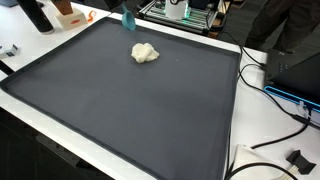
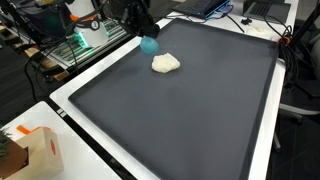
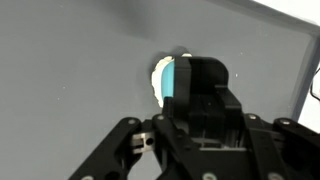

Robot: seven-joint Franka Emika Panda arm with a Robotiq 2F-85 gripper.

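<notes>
A small teal object hangs just above the far edge of a large dark mat, and my gripper is shut on it. In the wrist view the black fingers clamp the teal object, which shows as a bright strip at their left. A cream, lumpy wad lies on the mat a short way in front of the gripper, apart from it. In the wrist view the wad peeks out behind the fingers, mostly hidden. In an exterior view the teal object hangs beyond the wad.
The mat lies on a white table. Black cables run along one side. An open rack of electronics stands behind the gripper. An orange and white box sits at a table corner, and a black object stands off the mat.
</notes>
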